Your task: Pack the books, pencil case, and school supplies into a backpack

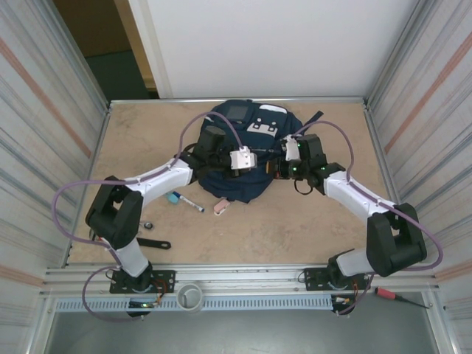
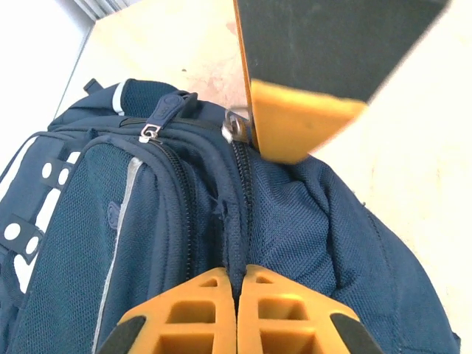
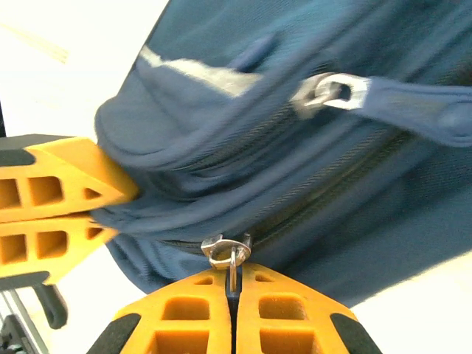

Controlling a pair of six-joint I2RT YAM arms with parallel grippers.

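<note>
The navy backpack [image 1: 234,140] lies at the table's middle, its white patches facing the back. My left gripper [image 2: 237,274] is shut on a fold of its fabric beside the zip, and reaches in from the left [image 1: 258,164]. My right gripper [image 3: 233,274] is shut on the metal zip pull [image 3: 228,249] and meets the left one from the right [image 1: 280,168]. A white marker with a blue cap [image 1: 186,200] lies left of the backpack. A small pink piece [image 1: 221,207] sits at the bag's near edge; I cannot tell whether it is the eraser or the case. The books are hidden.
A black spanner [image 1: 153,242] lies near the left arm's base. A red-handled tool [image 1: 387,293] rests on the front rail at the right. Ribbed walls close in both sides. Bare tabletop [image 1: 295,228] stretches in front of the backpack.
</note>
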